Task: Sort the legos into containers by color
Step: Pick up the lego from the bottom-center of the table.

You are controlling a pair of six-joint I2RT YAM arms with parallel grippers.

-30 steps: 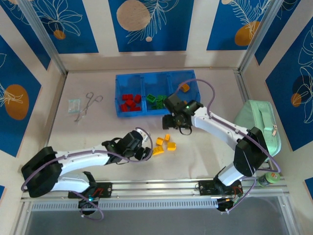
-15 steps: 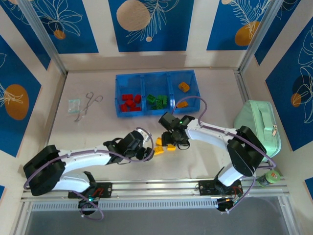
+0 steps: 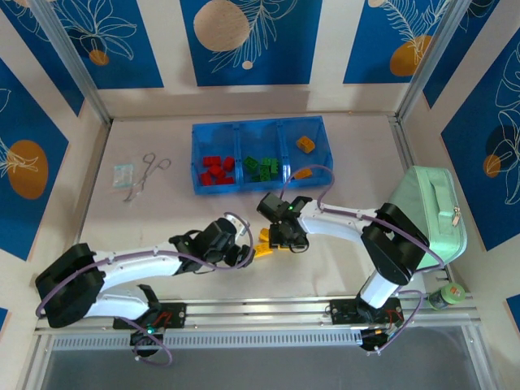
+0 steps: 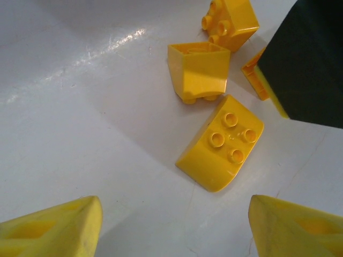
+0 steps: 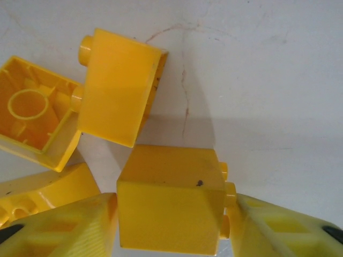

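Note:
The blue tray (image 3: 260, 123) of containers holds red legos (image 3: 218, 171) on the left, green legos (image 3: 262, 167) in the middle and orange pieces (image 3: 305, 144) on the right. Several yellow legos (image 3: 264, 240) lie on the table in front of it. My right gripper (image 5: 171, 227) is down among them, shut on a yellow brick (image 5: 169, 206), with two more bricks (image 5: 118, 85) just beyond. My left gripper (image 4: 174, 230) hovers open just short of a curved yellow brick (image 4: 220, 144), with nothing between its fingers. In the top view both grippers (image 3: 280, 238) meet at the pile.
A mint-green zippered case (image 3: 431, 207) sits at the right wall. Metal forceps (image 3: 146, 175) and a small clear packet (image 3: 123, 176) lie at the left. The right gripper's black body (image 4: 308, 59) stands close beside the left gripper's bricks.
My right arm has moved down to the yellow pile, and its jaws have closed on a brick. The left arm has stayed put.

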